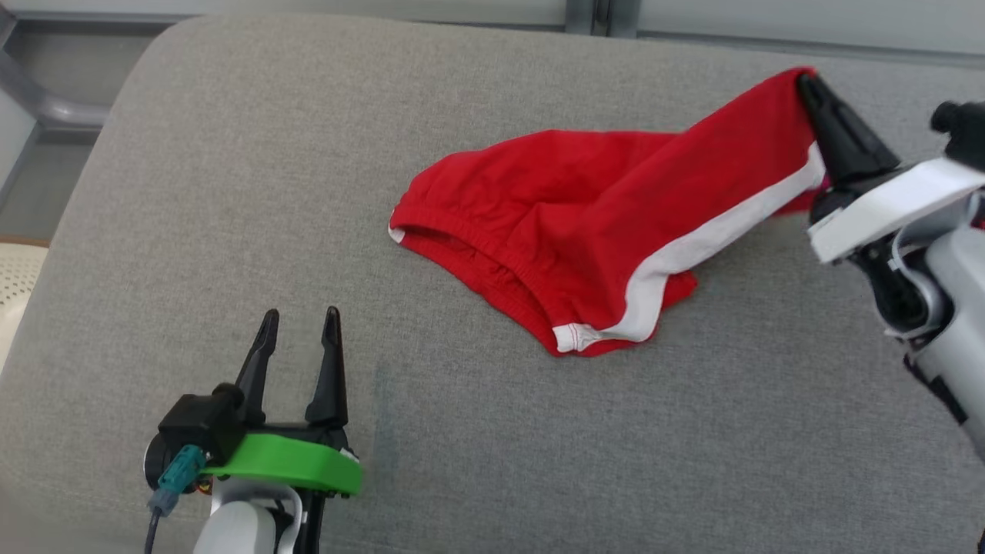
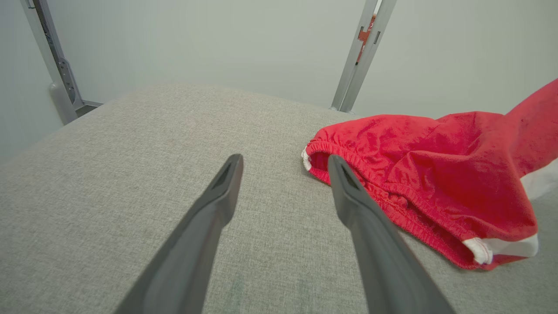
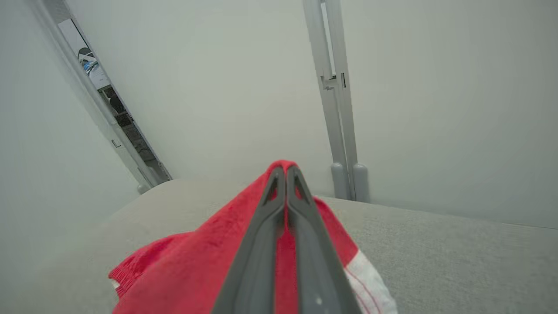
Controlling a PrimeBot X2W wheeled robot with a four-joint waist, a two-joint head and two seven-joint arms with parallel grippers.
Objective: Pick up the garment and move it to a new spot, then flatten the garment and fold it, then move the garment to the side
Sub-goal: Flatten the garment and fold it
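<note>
A pair of red shorts (image 1: 569, 223) with white trim lies crumpled on the grey cushion (image 1: 231, 192), one leg pulled up toward the right. My right gripper (image 1: 804, 77) is shut on that raised red edge; in the right wrist view the closed fingers (image 3: 285, 172) pinch the shorts (image 3: 196, 261). My left gripper (image 1: 300, 317) stands open at the lower left, apart from the cloth, with nothing between its fingers. In the left wrist view my left gripper (image 2: 283, 159) points nearly level out over the cushion, with the shorts' elastic waistband (image 2: 344, 152) just right of its right fingertip.
The grey cushion's far edge meets pale wall panels with metal posts (image 2: 362, 52). A grey frame bar (image 1: 46, 100) stands at the cushion's upper left corner. A pale perforated object (image 1: 15, 277) sits beyond the left edge.
</note>
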